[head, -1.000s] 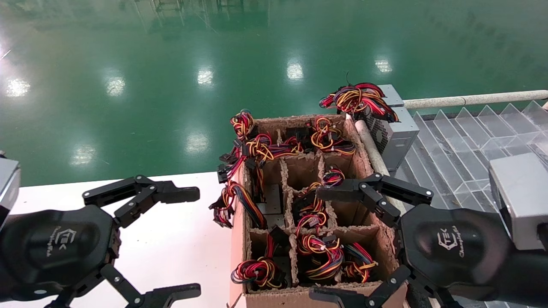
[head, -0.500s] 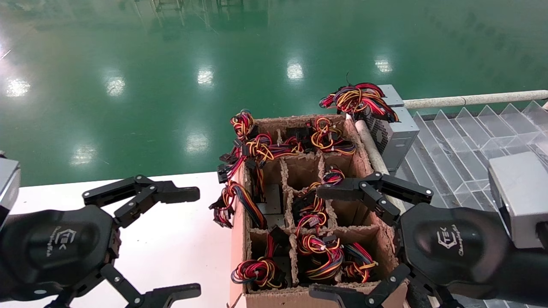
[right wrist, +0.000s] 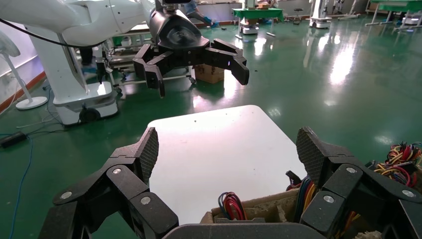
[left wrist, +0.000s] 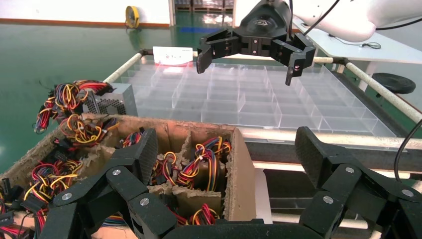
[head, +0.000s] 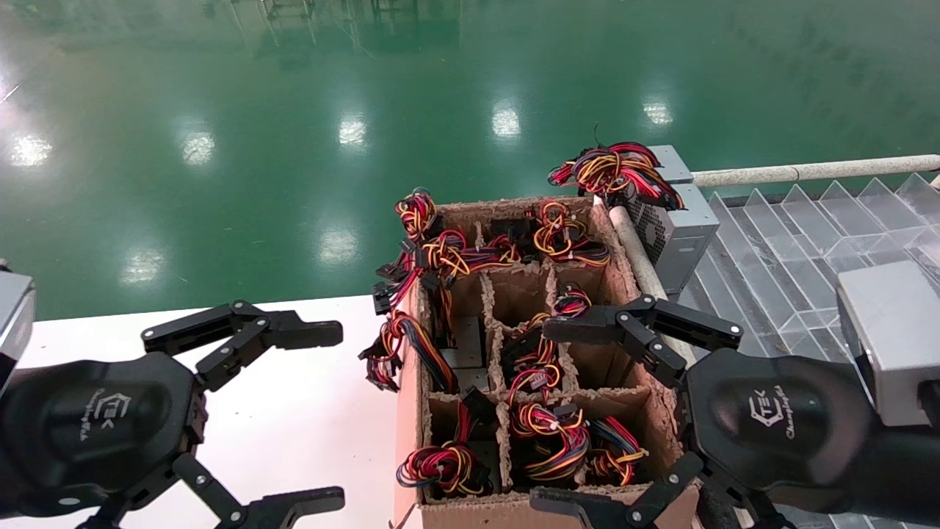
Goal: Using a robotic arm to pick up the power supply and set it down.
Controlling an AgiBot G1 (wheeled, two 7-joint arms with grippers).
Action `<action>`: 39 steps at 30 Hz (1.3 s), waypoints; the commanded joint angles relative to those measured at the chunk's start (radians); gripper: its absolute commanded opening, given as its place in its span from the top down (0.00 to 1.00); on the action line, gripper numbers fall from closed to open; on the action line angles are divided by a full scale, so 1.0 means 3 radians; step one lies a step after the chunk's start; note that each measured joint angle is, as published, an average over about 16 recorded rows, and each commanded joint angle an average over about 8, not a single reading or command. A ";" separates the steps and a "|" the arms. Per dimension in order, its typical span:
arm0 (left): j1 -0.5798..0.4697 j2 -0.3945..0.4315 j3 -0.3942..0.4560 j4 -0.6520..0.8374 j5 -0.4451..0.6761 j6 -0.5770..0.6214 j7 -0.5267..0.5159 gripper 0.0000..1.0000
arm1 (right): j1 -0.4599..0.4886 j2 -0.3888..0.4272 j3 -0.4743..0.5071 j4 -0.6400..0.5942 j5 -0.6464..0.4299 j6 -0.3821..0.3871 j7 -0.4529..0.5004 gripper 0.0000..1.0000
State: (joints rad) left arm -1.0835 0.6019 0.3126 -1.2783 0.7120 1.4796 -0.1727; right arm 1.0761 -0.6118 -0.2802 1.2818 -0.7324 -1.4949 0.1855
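Grey power supply [head: 679,235] upright, wires topmost

Overhead lamps light the hall brightly and evenly. Their reflections form white glare patches on the glossy green floor [head: 294,147]. The white table [head: 308,411] is close to overexposed. The cardboard box [head: 411,411] compartments lie in shadow. Both wrist views remain sharp, without motion blur.

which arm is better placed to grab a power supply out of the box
Right, probably. The right pincer hangs open directly over the cardboard box, above wire bundles in its near compartments. The left pincer, also open, hovers over the white table beside the box.
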 commanded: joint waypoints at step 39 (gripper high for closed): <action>0.0000 0.0000 0.0000 0.0000 0.0001 0.0000 0.0000 0.00 | 0.0002 0.0000 0.0000 -0.0001 -0.0001 0.0000 0.0000 0.00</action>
State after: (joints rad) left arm -1.0835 0.6019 0.3126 -1.2783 0.7123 1.4796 -0.1727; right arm 1.0768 -0.6118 -0.2802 1.2814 -0.7327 -1.4950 0.1854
